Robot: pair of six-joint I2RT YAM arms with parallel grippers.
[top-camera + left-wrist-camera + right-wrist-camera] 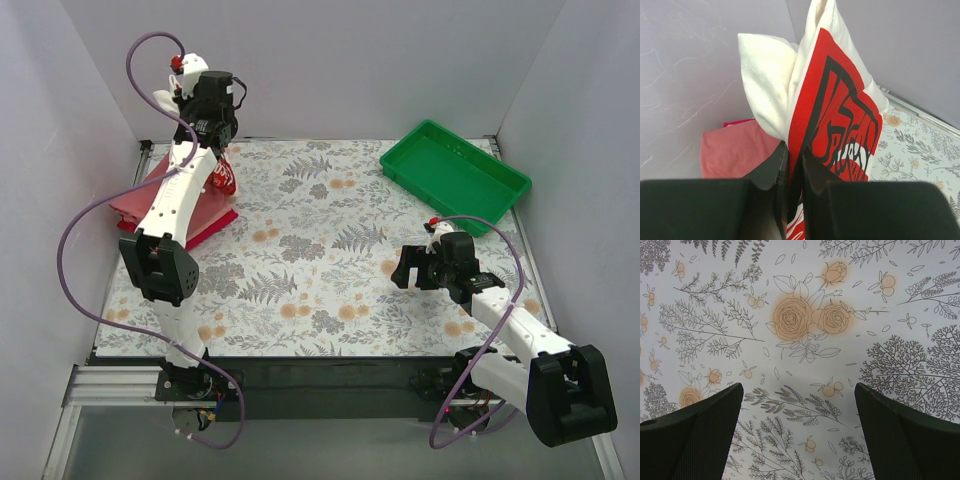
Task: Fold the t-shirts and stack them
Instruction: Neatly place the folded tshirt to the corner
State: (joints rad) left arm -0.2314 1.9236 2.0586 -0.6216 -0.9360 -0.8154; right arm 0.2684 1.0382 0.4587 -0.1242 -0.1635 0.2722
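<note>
Top view: left gripper (pixel 217 152) raised at the far-left corner, jaws clamped on cream printed tee (pixel 225 180), which hangs above folded pink tee (pixel 150 195) stacked on red tee (pixel 215 226). Green tray (pixel 455 172) far right. Right gripper (pixel 405 268) over floral table cover (pixel 310 250), jaws apart.
Left wrist: 2 fingers pinch the printed tee, pink tee below.
Right wrist: 2 fingers wide apart, floral cover beneath.
</note>
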